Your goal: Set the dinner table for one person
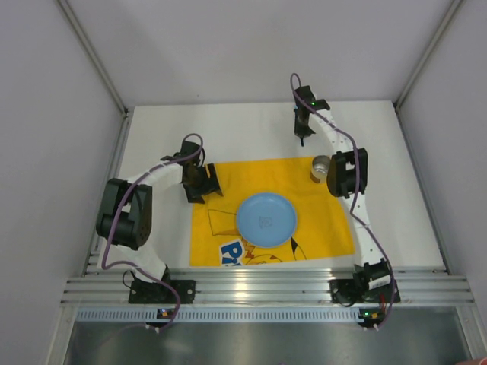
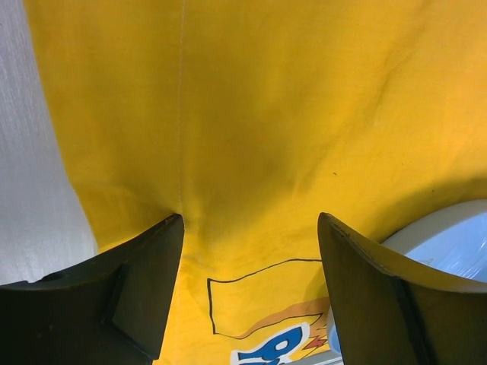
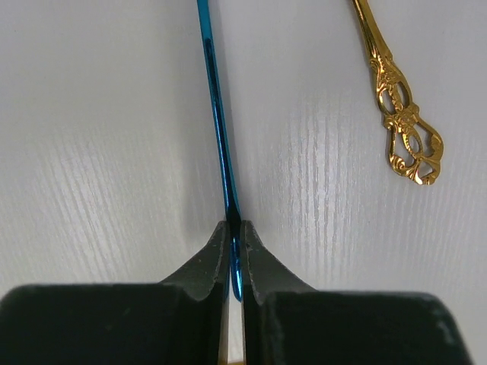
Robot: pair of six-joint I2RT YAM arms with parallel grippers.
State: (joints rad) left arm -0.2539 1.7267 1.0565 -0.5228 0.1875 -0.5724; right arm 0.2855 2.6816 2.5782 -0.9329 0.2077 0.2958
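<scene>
The white dinner table (image 1: 396, 220) carries a yellow printed placemat (image 1: 228, 182) with a light blue plate (image 1: 266, 218) in its middle and a small metal cup (image 1: 321, 166) at its far right corner. My right gripper (image 1: 303, 137) (image 3: 234, 224) is at the far side of the table, shut on the thin handle of a shiny blue utensil (image 3: 217, 114). A gold ornate utensil handle (image 3: 399, 114) lies on the table to its right. My left gripper (image 1: 199, 182) (image 2: 251, 220) is open and empty, low over the placemat's (image 2: 266, 114) far left part, the plate's (image 2: 449, 243) edge at its right.
Silver aluminium rails (image 1: 266, 287) run along the near edge, where both arm bases are bolted. Grey walls enclose the table at the left, right and back. The right arm's elbow (image 1: 346, 173) hangs beside the cup.
</scene>
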